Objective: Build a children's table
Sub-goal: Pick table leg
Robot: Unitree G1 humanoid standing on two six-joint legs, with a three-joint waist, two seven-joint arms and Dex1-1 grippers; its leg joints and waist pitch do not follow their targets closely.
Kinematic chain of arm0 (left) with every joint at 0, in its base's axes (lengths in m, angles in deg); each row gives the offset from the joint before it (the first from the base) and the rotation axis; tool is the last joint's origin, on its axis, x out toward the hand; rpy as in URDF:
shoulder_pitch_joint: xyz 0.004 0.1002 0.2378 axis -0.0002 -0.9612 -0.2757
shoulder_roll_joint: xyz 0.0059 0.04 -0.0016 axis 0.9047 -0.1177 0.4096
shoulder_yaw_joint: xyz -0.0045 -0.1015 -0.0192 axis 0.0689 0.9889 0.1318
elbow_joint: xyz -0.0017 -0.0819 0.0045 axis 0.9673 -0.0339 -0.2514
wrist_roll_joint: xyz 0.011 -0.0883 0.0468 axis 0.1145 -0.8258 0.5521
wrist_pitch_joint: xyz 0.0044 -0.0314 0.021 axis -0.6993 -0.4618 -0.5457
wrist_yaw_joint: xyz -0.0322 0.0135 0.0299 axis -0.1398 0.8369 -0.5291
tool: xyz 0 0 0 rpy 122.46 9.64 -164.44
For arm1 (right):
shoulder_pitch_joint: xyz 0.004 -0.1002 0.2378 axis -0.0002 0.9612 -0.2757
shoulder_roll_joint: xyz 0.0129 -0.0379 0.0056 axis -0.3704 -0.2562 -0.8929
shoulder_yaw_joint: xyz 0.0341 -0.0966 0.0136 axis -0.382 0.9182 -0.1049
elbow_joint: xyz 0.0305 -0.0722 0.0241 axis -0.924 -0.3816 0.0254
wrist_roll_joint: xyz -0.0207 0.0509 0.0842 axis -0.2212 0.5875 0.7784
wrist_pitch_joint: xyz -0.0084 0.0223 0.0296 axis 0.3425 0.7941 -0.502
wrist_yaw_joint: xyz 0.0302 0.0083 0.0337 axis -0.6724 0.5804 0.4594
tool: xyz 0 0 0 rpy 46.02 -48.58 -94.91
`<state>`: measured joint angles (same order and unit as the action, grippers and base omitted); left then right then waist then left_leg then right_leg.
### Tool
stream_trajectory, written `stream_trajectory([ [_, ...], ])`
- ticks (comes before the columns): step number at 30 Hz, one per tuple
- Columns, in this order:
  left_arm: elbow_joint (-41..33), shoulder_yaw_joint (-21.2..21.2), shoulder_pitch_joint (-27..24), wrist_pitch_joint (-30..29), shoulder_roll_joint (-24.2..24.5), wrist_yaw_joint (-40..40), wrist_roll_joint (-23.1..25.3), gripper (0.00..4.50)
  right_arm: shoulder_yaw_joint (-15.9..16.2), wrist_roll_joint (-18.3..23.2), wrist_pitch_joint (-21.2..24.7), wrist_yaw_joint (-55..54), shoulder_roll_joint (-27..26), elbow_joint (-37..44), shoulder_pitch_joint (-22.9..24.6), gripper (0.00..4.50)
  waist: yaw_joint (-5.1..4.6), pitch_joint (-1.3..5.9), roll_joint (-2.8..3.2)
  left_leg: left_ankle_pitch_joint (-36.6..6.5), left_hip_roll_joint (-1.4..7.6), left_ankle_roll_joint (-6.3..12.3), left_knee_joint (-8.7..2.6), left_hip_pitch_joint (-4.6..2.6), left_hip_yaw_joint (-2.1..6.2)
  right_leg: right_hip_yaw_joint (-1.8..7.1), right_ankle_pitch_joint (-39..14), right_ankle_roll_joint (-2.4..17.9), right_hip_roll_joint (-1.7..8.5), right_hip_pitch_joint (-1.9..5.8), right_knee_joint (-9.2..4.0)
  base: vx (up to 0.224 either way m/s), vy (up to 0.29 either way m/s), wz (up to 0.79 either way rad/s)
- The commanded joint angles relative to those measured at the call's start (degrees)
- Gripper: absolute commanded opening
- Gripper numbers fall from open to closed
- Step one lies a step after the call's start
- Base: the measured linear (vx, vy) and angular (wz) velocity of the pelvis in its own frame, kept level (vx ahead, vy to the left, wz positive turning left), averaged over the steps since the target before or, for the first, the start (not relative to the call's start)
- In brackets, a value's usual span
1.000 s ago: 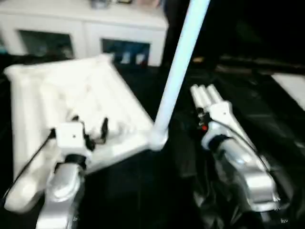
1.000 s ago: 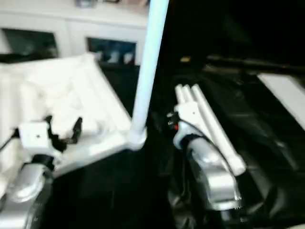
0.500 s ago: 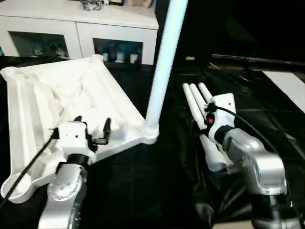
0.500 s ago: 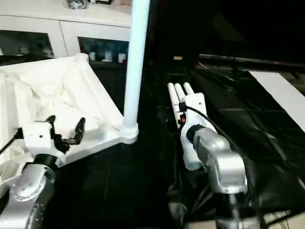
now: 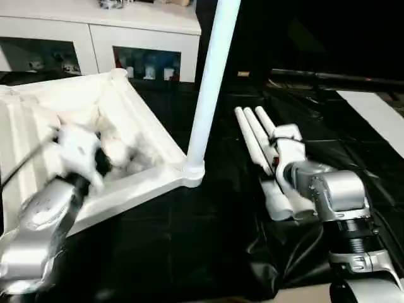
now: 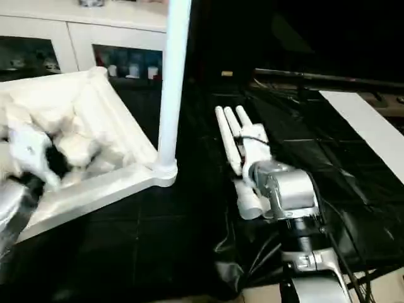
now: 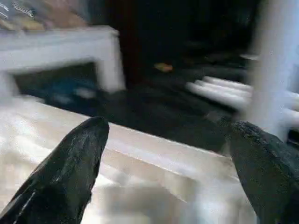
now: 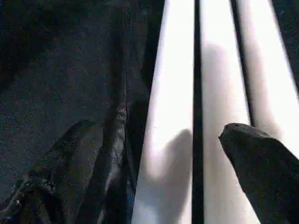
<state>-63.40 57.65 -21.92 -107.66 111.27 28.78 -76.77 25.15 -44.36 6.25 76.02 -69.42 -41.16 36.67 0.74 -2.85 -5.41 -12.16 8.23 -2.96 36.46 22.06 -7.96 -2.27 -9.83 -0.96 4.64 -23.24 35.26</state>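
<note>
The white tabletop (image 5: 149,129) lies upside down at the left, ribs up. One white leg (image 5: 206,88) stands upright in its near right corner socket (image 5: 192,171). Three loose white legs (image 5: 250,130) lie side by side on the black cloth to the right. My right gripper (image 8: 163,133) is open just above them, one finger (image 8: 74,154) over the cloth and the other (image 8: 254,154) over the legs. My left gripper (image 7: 170,126) is open above the tabletop's ribbed inside, holding nothing; in the eye views its hand (image 5: 82,151) is smeared by motion.
A white glass-door cabinet (image 5: 151,38) stands behind the tabletop. Wrinkled black cloth (image 5: 189,240) covers the work surface. A white board (image 5: 379,113) lies at the far right. A dark bar (image 5: 328,79) runs behind the loose legs.
My left hand has swung leftward and further in over the tabletop and is now blurred. The right gripper stays over the loose legs. The camera has shifted.
</note>
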Motion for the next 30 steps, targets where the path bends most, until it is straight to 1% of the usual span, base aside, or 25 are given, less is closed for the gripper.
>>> stream_trajectory([
  [1, -3.73, -1.64, -0.28, -3.55, 1.58, -3.57, -3.53, 4.5, -0.94, 0.37, 1.89, -0.33, 0.02, -0.75, -0.85, 4.46, 0.28, 2.9, 1.67, -16.79, 3.58, -5.36, -6.24, -1.05, 0.79, 2.21, -15.05, 9.11, 3.11, 1.24, -3.49, 0.062, -0.031, 0.02],
  [2, -4.28, -1.94, -0.52, -4.42, 2.34, -4.1, -4.05, 4.5, -1.23, 0.84, 2.28, -0.18, -0.24, -0.75, -0.85, 4.46, 0.63, 3.08, 1.91, -15.69, 3.64, -5.48, -6.06, -1.4, 0.43, 2.23, -13.68, 9.56, 3.04, 1.14, -3.28, 0.064, -0.04, 0.01],
  [3, -4.63, -2.17, -0.67, -5.03, 2.95, -4.51, -4.33, 4.5, -1.29, 1.21, 2.59, 0.06, -0.4, -0.67, -0.82, 4.46, 0.71, 3.16, 1.98, -14.56, 3.64, -5.38, -6.02, -1.34, 0.29, 2.25, -12.41, 9.72, 2.98, 1.32, -3.2, 0.064, -0.04, 0.01],
  [4, -4.81, -2.5, -0.81, -5.55, 3.76, -4.89, -4.0, 4.5, -1.22, 1.6, 2.98, 0.4, -0.58, -0.45, -0.68, 4.46, 0.84, 3.29, 1.95, -12.76, 3.7, -5.27, -6.03, -1.14, 0.2, 2.25, -10.64, 9.9, 2.95, 1.71, -2.97, 0.058, -0.043, -0.01],
  [5, -4.92, -2.76, -0.81, -6.49, 4.74, -5.73, -3.96, 4.5, -1.28, 1.97, 3.72, 0.62, -0.82, -0.2, -0.63, 4.46, 1.31, 3.42, 1.75, -8.08, 3.67, -4.66, -5.89, -1.24, -0.32, 2.29, -5.69, 10.07, 2.68, 2.02, -2.63, 0.05, -0.039, -0.02],
  [7, -5.17, -2.97, -0.91, -7.35, 5.36, -6.46, -4.33, 4.5, -1.13, 2.05, 3.83, 0.77, -0.87, -0.04, -0.54, 4.46, 1.59, 3.44, 1.79, -5.2, 3.64, -4.13, -5.97, -1.28, -0.64, 2.31, -2.91, 10.4, 2.57, 2.37, -2.46, 0.025, -0.019, -0.01],
  [8, -6.23, -3.05, -1.28, -9.46, 6.26, -8.04, -5.75, 4.5, -0.97, 2.19, 4.29, 1.06, -1.0, 0.56, -0.43, 4.46, 1.71, 3.36, 2.05, -4.89, 3.82, -4.56, -6.08, -1.31, -0.69, 2.27, -2.76, 10.63, 2.56, 2.44, -2.37, 0.0, 0.0, 0.0],
  [9, -6.56, -3.06, -1.43, -9.92, 6.48, -8.51, -6.22, 4.5, -0.95, 2.24, 4.4, 1.13, -1.05, 0.77, -0.4, 4.46, 1.65, 3.35, 2.0, -4.93, 3.86, -4.8, -6.11, -1.22, -0.71, 2.29, -2.8, 10.69, 2.53, 2.57, -2.32, 0.0, 0.0, 0.0],
  [10, -7.45, -2.94, -1.78, -11.16, 7.04, -9.52, -7.43, 4.5, -0.97, 2.34, 4.78, 1.29, -1.16, 1.26, -0.38, 4.46, 1.75, 3.34, 2.17, -5.22, 4.0, -5.46, -6.21, -1.29, -0.7, 2.26, -3.12, 10.79, 2.48, 2.61, -2.23, 0.0, 0.0, 0.0],
  [11, -8.51, -2.98, -2.34, -12.24, 7.92, -10.5, -8.51, 4.5, -1.0, 2.44, 5.37, 1.43, -1.3, 1.74, -0.51, 4.46, 1.74, 3.26, 2.14, -5.82, 4.05, -5.97, -6.21, -1.41, -0.79, 2.29, -3.38, 10.76, 2.29, 2.54, -2.26, 0.0, 0.0, 0.0],
  [12, -8.56, -2.99, -2.37, -12.29, 7.97, -10.55, -8.56, 4.5, -1.0, 2.44, 5.4, 1.44, -1.31, 1.76, -0.52, 4.46, 1.73, 3.21, 2.05, -6.23, 4.06, -6.09, -6.24, -1.44, -0.83, 2.31, -3.77, 10.62, 2.25, 2.54, -2.36, 0.0, 0.0, 0.0],
  [13, -9.32, -3.0, -2.82, -13.66, 8.84, -11.25, -10.05, 4.5, -0.74, 2.62, 5.29, 1.83, -1.31, 2.19, -0.71, 4.46, 1.74, 2.99, 1.85, -7.98, 4.0, -6.32, -6.35, -1.47, -0.91, 2.41, -6.12, 10.17, 2.22, 2.47, -2.64, 0.0, 0.0, 0.0],
  [14, -9.59, -2.95, -2.97, -14.01, 9.04, -11.33, -10.41, 4.5, -0.58, 2.68, 5.47, 1.95, -1.29, 2.59, -0.82, 4.46, 1.81, 2.86, 1.84, -9.89, 4.01, -6.55, -6.48, -1.64, -0.91, 2.5, -9.34, 9.68, 2.34, 2.41, -2.9, 0.0, 0.0, 0.0],
  [16, -9.9, -2.78, -2.94, -14.76, 9.18, -11.22, -11.07, 4.5, 0.09, 2.7, 5.32, 2.05, -0.95, 3.29, -1.12, 4.46, 1.77, 2.64, 1.67, -12.14, 3.97, -6.55, -6.62, -1.78, -0.88, 2.54, -13.55, 8.76, 2.27, 2.22, -3.33, 0.0, 0.0, 0.0],
  [17, -10.08, -2.68, -2.94, -15.18, 9.22, -11.27, -11.54, 4.5, 0.12, 2.89, 5.19, 2.14, -0.93, 3.56, -1.28, 4.46, 1.85, 2.53, 1.62, -14.38, 4.01, -6.61, -6.69, -2.05, -0.82, 2.67, -18.82, 7.47, 2.42, 1.93, -3.84, 0.0, 0.0, 0.0],
  [18, -10.2, -2.64, -2.96, -15.35, 9.27, -11.24, -11.68, 4.5, 0.18, 3.07, 5.08, 2.27, -0.9, 3.89, -1.44, 4.46, 1.88, 2.51, 1.68, -14.7, 4.01, -6.59, -6.69, -2.11, -0.79, 2.68, -19.7, 7.2, 2.4, 1.82, -3.95, 0.0, 0.0, 0.0],
  [20, -10.43, -2.58, -3.01, -15.66, 9.31, -11.27, -11.66, 4.5, 0.5, 3.22, 4.93, 2.54, -0.71, 4.45, -1.79, 4.46, 1.87, 2.41, 1.6, -15.65, 4.01, -6.49, -6.75, -2.06, -0.67, 2.67, -22.81, 6.13, 2.36, 1.64, -4.28, 0.0, 0.0, 0.0],
  [24, -10.82, -2.56, -3.19, -16.15, 9.3, -11.18, -11.26, 4.5, 0.15, 3.6, 5.17, 3.08, -1.03, 5.34, -2.34, 4.46, 1.74, 2.43, 1.66, -16.69, 4.08, -6.74, -6.78, -2.12, -0.48, 2.54, -24.53, 5.37, 2.27, 1.37, -4.38, 0.0, 0.0, 0.0],
  [26, -11.04, -2.65, -3.22, -16.55, 9.45, -10.79, -11.46, 4.5, -0.85, 4.36, 4.02, 3.44, -1.59, 5.6, -2.5, 4.46, 1.71, 2.46, 1.63, -16.78, 4.03, -6.63, -6.77, -2.04, -0.49, 2.54, -24.36, 5.18, 2.21, 1.37, -4.41, 0.0, 0.0, 0.0],
  [27, -11.08, -2.66, -3.22, -16.6, 9.49, -10.73, -11.52, 4.5, -1.01, 4.24, 3.64, 3.26, -1.64, 5.52, -2.52, 4.46, 1.74, 2.52, 1.61, -16.52, 4.04, -6.58, -6.73, -2.05, -0.5, 2.55, -24.06, 5.19, 2.25, 1.35, -4.35, 0.0, 0.0, 0.0],
  [28, -11.12, -2.67, -3.2, -16.7, 9.55, -10.6, -11.62, 4.5, -1.53, 3.8, 2.62, 2.55, -1.79, 5.16, -2.62, 4.46, 1.78, 2.57, 1.74, -16.15, 4.04, -6.59, -6.71, -2.05, -0.5, 2.57, -23.54, 5.31, 2.25, 1.35, -4.27, 0.0, 0.0, 0.0],
  [30, -11.19, -2.75, -3.2, -16.99, 9.71, -10.48, -11.85, 4.5, -2.19, 2.87, 1.53, 1.26, -1.8, 4.36, -2.77, 4.46, 1.8, 2.68, 1.75, -14.98, 4.08, -6.79, -6.71, -2.08, -0.61, 2.57, -21.01, 6.02, 2.12, 1.32, -4.03, 0.0, 0.0, 0.0],
])
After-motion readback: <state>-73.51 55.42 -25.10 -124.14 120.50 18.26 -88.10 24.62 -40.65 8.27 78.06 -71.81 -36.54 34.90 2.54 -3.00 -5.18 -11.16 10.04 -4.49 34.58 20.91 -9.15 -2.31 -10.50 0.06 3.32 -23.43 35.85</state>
